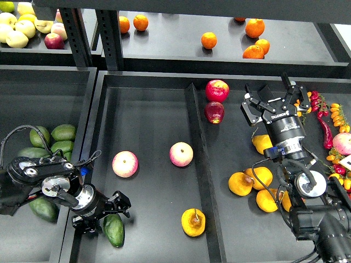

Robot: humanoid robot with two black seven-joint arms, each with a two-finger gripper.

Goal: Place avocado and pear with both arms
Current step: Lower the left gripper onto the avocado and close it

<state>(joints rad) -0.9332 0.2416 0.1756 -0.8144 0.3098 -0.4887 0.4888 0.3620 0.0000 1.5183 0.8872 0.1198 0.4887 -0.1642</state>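
Observation:
The avocado (114, 230) lies at the front left of the middle tray (148, 109). My left gripper (112, 213) is open, and its fingers stand at the avocado's upper end; contact is unclear. The pear (193, 222), yellow-orange with a dark blotch, lies at the front of the same tray, right of the avocado. My right gripper (273, 103) is open and empty, and hovers over the right compartment, far from the pear.
Two pink-yellow apples (125, 164) (181, 154) lie mid-tray. A divider (198, 164) separates the right compartment, which holds red apples (217, 91) and yellow pears (258, 178). More avocados (55, 139) sit in the left bin. Oranges (208, 40) are on the back shelf.

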